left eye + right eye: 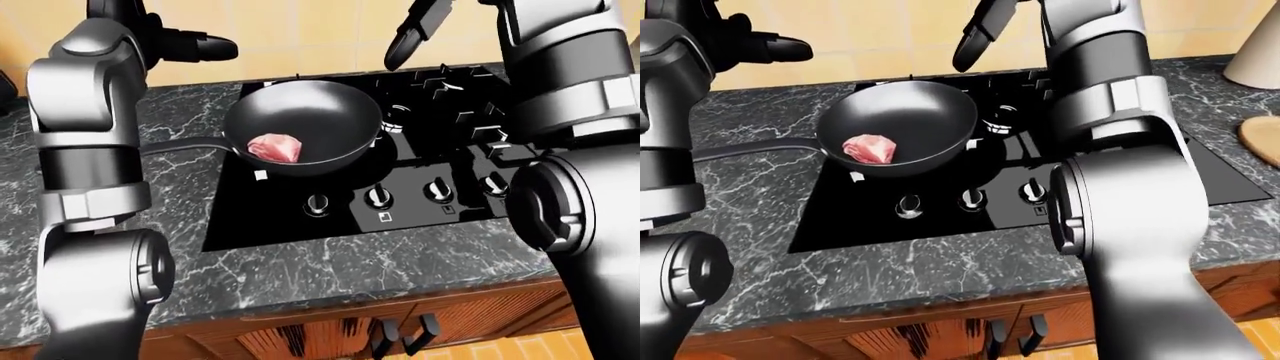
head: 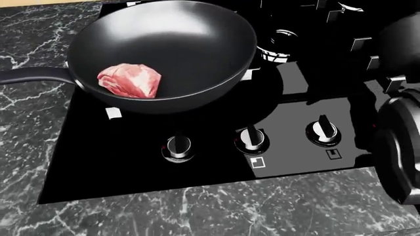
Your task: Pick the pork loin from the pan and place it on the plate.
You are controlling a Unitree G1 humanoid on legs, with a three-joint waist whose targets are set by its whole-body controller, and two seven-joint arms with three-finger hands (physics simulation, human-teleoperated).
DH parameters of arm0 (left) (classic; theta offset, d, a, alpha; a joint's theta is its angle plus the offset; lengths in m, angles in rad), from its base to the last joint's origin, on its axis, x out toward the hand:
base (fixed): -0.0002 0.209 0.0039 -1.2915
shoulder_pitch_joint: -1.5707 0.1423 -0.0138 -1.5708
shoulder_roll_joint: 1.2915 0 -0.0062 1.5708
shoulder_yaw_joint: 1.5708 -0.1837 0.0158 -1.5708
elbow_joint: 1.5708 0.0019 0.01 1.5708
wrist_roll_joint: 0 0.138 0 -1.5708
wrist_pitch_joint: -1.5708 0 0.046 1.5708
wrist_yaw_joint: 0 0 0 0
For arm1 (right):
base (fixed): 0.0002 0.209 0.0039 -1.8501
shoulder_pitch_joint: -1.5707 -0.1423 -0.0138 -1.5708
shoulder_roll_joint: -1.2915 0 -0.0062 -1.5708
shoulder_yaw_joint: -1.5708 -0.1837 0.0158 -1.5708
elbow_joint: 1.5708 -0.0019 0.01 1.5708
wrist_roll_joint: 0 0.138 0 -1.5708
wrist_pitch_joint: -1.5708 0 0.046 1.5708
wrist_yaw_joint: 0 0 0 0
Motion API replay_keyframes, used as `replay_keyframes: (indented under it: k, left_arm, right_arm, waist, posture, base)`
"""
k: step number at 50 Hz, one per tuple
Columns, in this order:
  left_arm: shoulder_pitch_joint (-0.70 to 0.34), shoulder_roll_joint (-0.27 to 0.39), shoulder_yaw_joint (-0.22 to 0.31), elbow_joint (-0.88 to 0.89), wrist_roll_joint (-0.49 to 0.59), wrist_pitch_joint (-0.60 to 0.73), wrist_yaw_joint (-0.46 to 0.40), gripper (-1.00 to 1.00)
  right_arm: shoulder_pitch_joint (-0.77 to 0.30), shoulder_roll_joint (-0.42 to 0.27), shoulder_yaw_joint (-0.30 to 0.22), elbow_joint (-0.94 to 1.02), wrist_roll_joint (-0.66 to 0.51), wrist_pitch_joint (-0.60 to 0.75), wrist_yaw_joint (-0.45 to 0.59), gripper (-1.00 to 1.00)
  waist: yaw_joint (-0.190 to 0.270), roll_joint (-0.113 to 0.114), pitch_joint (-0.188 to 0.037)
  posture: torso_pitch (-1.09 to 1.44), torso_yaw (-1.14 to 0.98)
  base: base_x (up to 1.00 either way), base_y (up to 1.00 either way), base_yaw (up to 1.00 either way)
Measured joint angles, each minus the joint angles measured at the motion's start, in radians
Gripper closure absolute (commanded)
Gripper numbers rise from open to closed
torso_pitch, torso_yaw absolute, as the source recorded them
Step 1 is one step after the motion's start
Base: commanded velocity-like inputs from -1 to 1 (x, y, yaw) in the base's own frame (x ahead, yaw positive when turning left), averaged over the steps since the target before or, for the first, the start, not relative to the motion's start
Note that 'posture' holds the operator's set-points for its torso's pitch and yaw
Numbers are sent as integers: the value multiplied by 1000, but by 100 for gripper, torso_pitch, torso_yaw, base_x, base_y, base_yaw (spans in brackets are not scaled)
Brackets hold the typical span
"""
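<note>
The dark grey marbled stone bench (image 1: 330, 266) runs wide across the room, with a glossy black glass cooktop (image 2: 131, 167) let into it and a row of silver knobs (image 2: 251, 140) along its near edge. On the left burner sits a deep black rounded pan (image 2: 190, 44), its long handle (image 2: 29, 76) pointing left. Both big grey arms are raised high over the far side of the bench. The left hand (image 1: 200, 47) hangs above the far left of the pan, and the right hand (image 1: 980, 30) above its far right; I cannot tell how wide the fingers of either stand, but neither holds anything.

The pink, marbled lump of raw pork loin (image 2: 130, 81) lies low on the left inner slope of the pan. It looks soft, light and probably slick, so a grip across its thick middle from above seems wisest, firm enough not to let it slide. A tan round thing (image 1: 1262, 139) at the far right edge may be the plate; too little shows to say.
</note>
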Motion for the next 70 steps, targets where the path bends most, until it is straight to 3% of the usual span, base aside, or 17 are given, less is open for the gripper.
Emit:
replay_keyframes:
  k: [21, 32, 42, 70]
  left_arm:
    - [0, 16, 7, -26, -8, 26, -6, -100]
    - [-5, 26, 10, -19, -10, 24, -11, -100]
    - [7, 25, 10, -32, -18, 30, -12, -100]
    - [36, 30, 13, -34, -19, 9, -17, -100]
  right_arm:
    - [-14, 120, 25, 114, -117, -59, -34, -100]
    - [-1, 164, 19, 148, -134, -90, -96, -100]
    - [40, 233, 44, 166, -154, -101, -118, -100]
    - [62, 335, 66, 192, -190, -122, -208, -100]
  waist:
    - [8, 3, -3]
    - [7, 5, -10]
    - [4, 11, -8]
    - [-7, 26, -9]
  posture:
    - [0, 0]
    - [0, 0]
    - [0, 0]
    - [0, 0]
  base:
    - [0, 0, 0]
    - [0, 0, 0]
    - [0, 0, 0]
    - [0, 0, 0]
